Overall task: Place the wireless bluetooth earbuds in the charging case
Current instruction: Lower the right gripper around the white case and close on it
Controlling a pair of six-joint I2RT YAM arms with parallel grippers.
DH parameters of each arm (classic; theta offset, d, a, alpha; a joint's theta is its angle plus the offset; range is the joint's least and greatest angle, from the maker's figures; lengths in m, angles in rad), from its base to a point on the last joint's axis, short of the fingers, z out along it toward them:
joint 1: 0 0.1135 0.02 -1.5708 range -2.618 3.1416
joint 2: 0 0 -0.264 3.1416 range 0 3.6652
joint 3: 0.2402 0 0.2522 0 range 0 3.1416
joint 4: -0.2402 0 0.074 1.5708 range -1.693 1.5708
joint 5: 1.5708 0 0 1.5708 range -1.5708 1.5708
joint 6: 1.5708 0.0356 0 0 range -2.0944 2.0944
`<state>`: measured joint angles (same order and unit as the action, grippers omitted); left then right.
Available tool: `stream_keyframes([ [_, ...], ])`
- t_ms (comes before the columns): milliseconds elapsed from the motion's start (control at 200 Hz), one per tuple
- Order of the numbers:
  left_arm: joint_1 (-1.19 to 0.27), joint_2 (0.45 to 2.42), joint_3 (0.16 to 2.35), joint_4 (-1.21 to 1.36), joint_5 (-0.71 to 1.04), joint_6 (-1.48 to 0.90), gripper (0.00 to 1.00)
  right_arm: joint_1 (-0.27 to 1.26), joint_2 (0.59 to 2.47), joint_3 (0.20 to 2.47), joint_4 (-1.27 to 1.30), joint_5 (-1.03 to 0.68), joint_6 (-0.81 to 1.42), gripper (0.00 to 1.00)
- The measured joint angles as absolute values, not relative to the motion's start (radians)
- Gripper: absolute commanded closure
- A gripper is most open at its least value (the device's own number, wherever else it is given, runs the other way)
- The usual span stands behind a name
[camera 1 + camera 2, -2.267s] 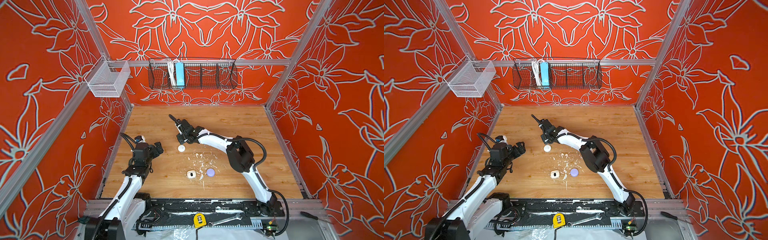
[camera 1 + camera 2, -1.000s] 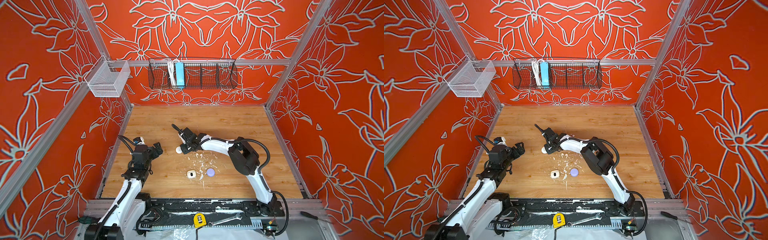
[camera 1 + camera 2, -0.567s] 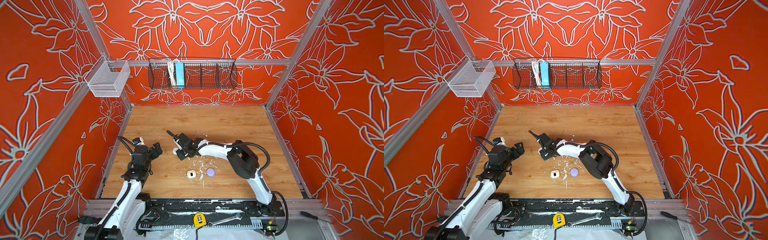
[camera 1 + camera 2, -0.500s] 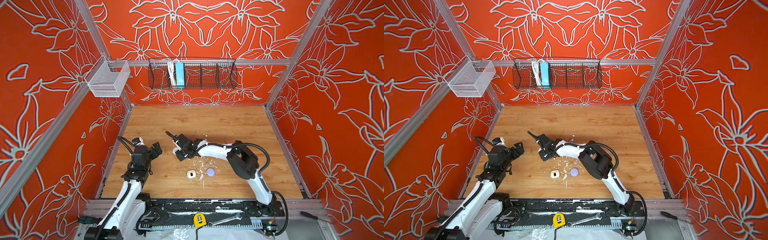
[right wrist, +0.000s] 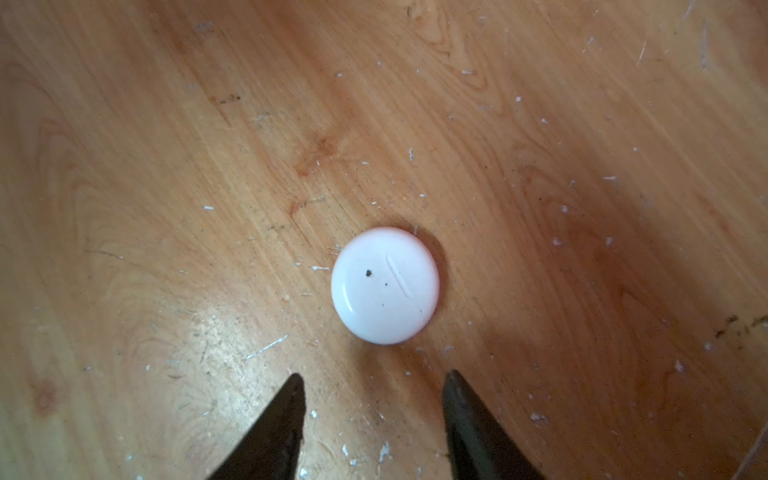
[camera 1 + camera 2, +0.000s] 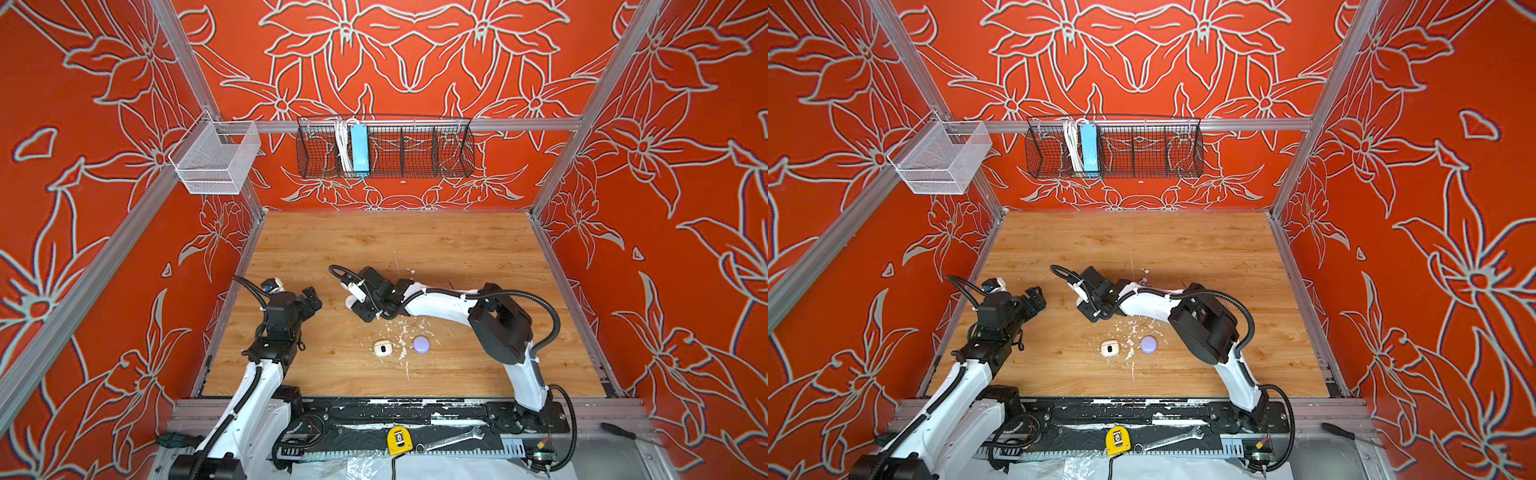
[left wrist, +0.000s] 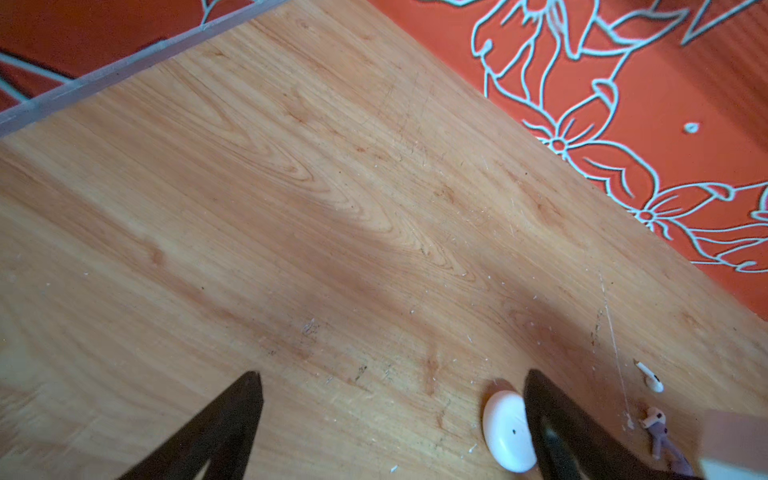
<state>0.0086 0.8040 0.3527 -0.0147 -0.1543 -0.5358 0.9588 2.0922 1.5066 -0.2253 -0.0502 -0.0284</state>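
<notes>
A closed white round charging case [image 5: 385, 286] lies flat on the wooden table [image 6: 457, 249], just ahead of my right gripper [image 5: 375, 374], whose jaws stand open and hold nothing. In both top views that gripper [image 6: 358, 309] [image 6: 1090, 311] hangs over the case and covers most of it. My left gripper [image 7: 392, 373] [image 6: 311, 298] is wide open and empty, a short way left of the case [image 7: 509, 432]. Beyond the case lie a white earbud [image 7: 650, 376] [image 6: 410, 271] and a lavender earbud [image 7: 660, 436].
A cream case [image 6: 382, 348] [image 6: 1109, 348] with a dark opening and a lavender round case [image 6: 421, 344] [image 6: 1148, 344] sit nearer the front edge, among white paint flecks. A black wire basket [image 6: 384, 149] and a white mesh bin [image 6: 214, 160] hang on the walls.
My right gripper has swung toward the front over the white case, and its jaws have gone from shut to open. The left arm has hardly moved.
</notes>
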Motion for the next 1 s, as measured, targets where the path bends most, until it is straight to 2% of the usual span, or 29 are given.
stream_keyframes([
  [215,0.042,0.944,0.427,-0.03,-0.116,-0.536,0.03,0.875,2.093,1.515,-0.225,-0.235,-0.181,0.24],
  [460,0.067,1.042,0.477,-0.03,-0.066,-0.535,0.03,0.817,2.169,1.62,-0.255,-0.344,-0.263,0.21],
  [480,0.067,1.048,0.479,-0.031,-0.064,-0.535,0.03,0.817,2.181,1.633,-0.26,-0.353,-0.268,0.17],
  [490,0.068,1.052,0.48,-0.032,-0.063,-0.535,0.03,0.817,2.189,1.644,-0.266,-0.358,-0.27,0.11],
  [495,0.068,1.052,0.48,-0.032,-0.063,-0.535,0.03,0.817,2.193,1.649,-0.268,-0.36,-0.271,0.11],
  [500,0.068,1.055,0.481,-0.033,-0.062,-0.536,0.03,0.817,2.196,1.652,-0.269,-0.363,-0.271,0.05],
  [520,0.069,1.059,0.483,-0.036,-0.058,-0.535,0.03,0.818,2.206,1.666,-0.278,-0.368,-0.278,0.02],
  [686,0.075,1.078,0.496,-0.044,-0.039,-0.535,0.03,0.819,2.284,1.766,-0.35,-0.408,-0.292,0.02],
  [826,0.078,1.078,0.496,-0.044,-0.035,-0.535,0.03,0.82,2.299,1.791,-0.39,-0.413,-0.29,0.1],
  [1001,0.079,1.077,0.496,-0.044,-0.03,-0.535,0.03,0.829,2.342,1.857,-0.447,-0.383,-0.288,0.15],
])
